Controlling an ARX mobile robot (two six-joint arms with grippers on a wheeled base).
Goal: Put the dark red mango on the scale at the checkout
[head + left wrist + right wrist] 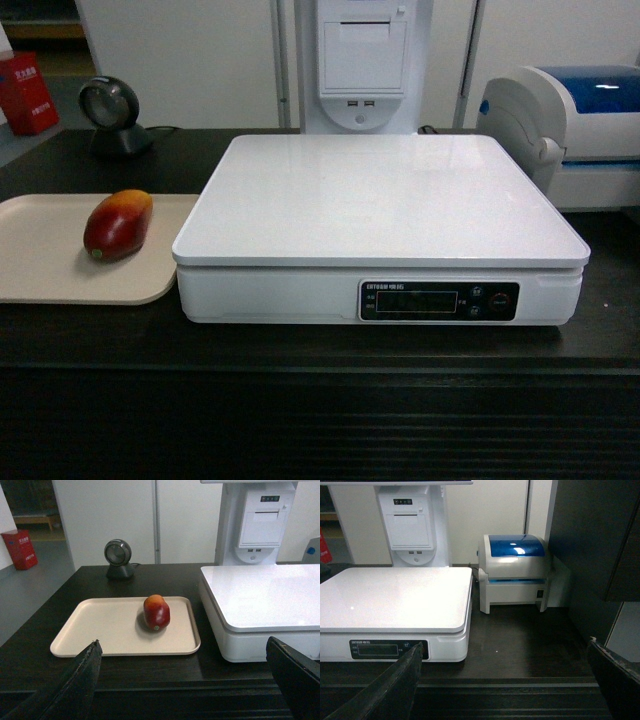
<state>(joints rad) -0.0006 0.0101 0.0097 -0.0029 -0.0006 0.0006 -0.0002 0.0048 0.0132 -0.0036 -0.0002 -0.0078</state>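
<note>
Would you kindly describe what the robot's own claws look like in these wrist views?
Only the fingertips show. The left claw has two black, wedge-shaped fingers with a matte, slightly rough surface and worn edges, rising from the bottom corners of its view. The right claw looks the same: black tapered fingers. No cables, markings or arm links are visible, and the head view shows neither arm.

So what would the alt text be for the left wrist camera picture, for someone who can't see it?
A dark red mango lies on a beige tray on a dark counter, left of a white scale with nothing on its platter. The open left claw frames the bottom corners, holding nothing; a round scanner stands behind the tray.
</note>
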